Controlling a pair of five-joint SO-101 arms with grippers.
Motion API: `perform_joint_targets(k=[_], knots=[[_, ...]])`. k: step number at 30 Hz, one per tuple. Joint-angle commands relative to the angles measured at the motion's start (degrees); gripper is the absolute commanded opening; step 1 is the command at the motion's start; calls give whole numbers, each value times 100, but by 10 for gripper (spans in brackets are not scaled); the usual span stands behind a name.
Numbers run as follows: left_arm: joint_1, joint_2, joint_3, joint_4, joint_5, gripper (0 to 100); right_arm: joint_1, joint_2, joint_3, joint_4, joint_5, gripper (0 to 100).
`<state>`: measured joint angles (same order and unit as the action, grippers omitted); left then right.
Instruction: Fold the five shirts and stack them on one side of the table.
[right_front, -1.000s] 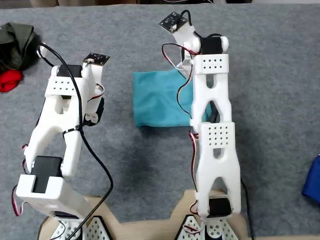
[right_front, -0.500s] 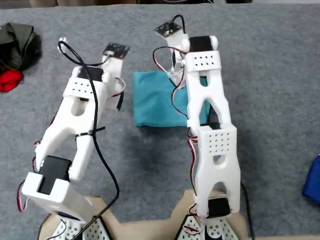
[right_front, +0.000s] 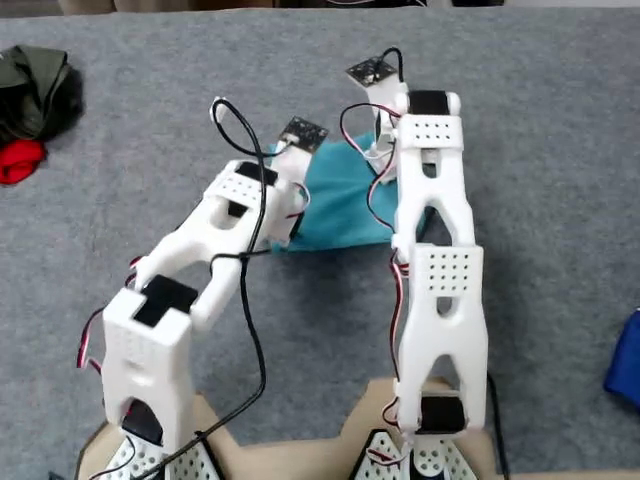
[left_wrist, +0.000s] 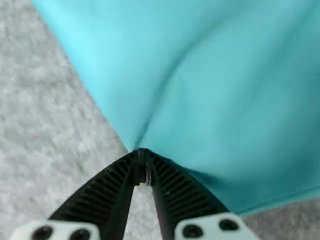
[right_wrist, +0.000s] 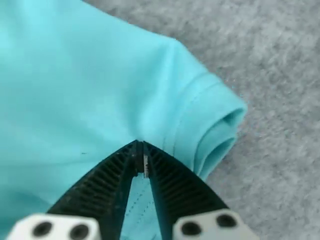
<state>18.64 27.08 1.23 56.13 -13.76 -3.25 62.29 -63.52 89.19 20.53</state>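
A teal shirt (right_front: 340, 205) lies folded on the grey table in the middle, partly covered by both arms. My left gripper (left_wrist: 141, 161) is shut at the shirt's near-left edge, with a crease in the cloth (left_wrist: 215, 85) running out from its tips. My right gripper (right_wrist: 140, 152) is shut on the same shirt (right_wrist: 75, 100), close to a rolled sleeve hem (right_wrist: 220, 135). In the high view the left arm (right_front: 230, 215) slants in from the left, and the right arm (right_front: 430, 180) stretches straight over the shirt's right part.
A dark green garment (right_front: 38, 85) and a red one (right_front: 20, 160) lie bunched at the far left. A blue garment (right_front: 626, 372) pokes in at the right edge. Grey carpet-like table surface (right_front: 540, 150) surrounds the shirt.
The left arm swung right from beside the shirt onto its left edge. The right arm lowered over the shirt. The shirt's left side is now partly covered by the left gripper.
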Motion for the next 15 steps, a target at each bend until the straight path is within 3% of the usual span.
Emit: perform_joint_targets(k=[1, 5, 10, 15], knots=[[-246, 470, -1108, 501, 9, 19, 224, 101, -611, -9, 202, 6], [-501, 1086, -1978, 870, 9, 19, 127, 119, -1191, 440, 281, 9], [-598, 1385, -3235, 1987, 9, 19, -84, 119, -2791, 1266, 281, 10], [-580, 1393, -4413, 2848, 9, 19, -75, -163, -3011, 1327, 220, 95]])
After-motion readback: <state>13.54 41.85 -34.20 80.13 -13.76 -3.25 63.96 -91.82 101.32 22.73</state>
